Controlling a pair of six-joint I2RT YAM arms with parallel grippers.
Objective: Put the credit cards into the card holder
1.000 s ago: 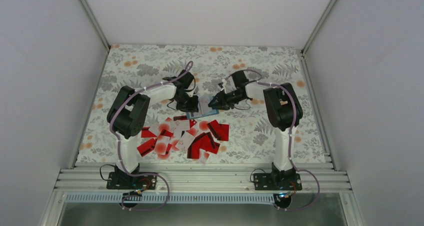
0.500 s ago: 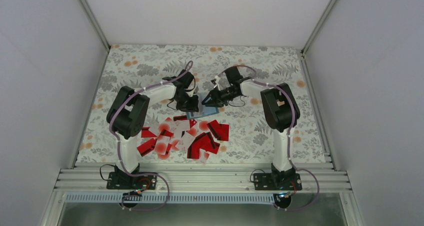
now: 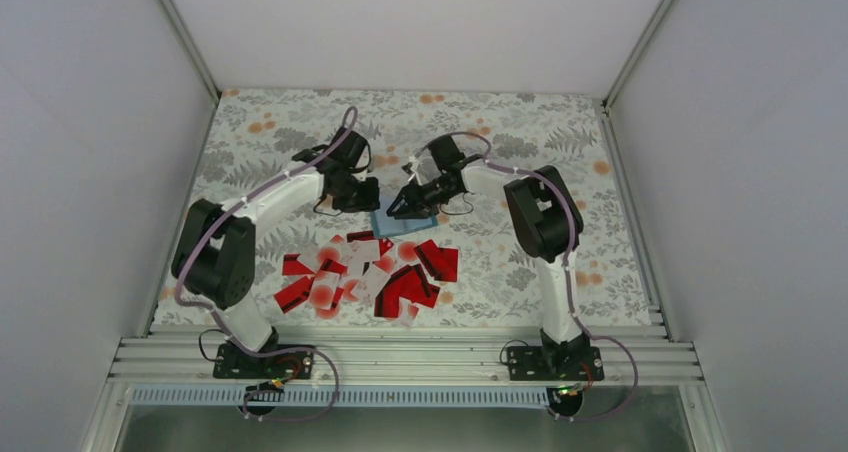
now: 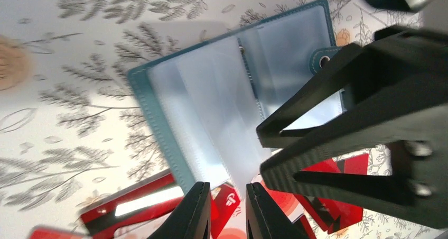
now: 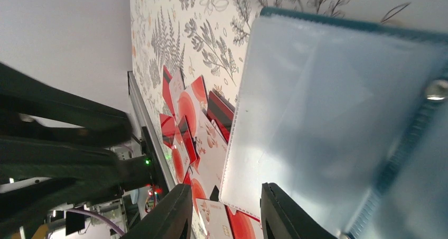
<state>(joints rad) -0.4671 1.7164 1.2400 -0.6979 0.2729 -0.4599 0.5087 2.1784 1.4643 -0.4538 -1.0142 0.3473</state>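
Card holder (image 3: 408,223) lies open on the floral worktop (image 3: 280,137), pale clear sleeves facing up, clasp tab at one end. Credit cards (image 3: 372,277), red ones and white ones with a red spot, lie scattered and overlapping just nearer the arm bases. Left claw (image 4: 224,210) hangs at the holder's left end, jaws a narrow gap apart, gripping nothing. Right claw (image 5: 227,218) hovers over the holder, jaws partly apart; a clear sleeve's corner shows in the gap, unpinched.
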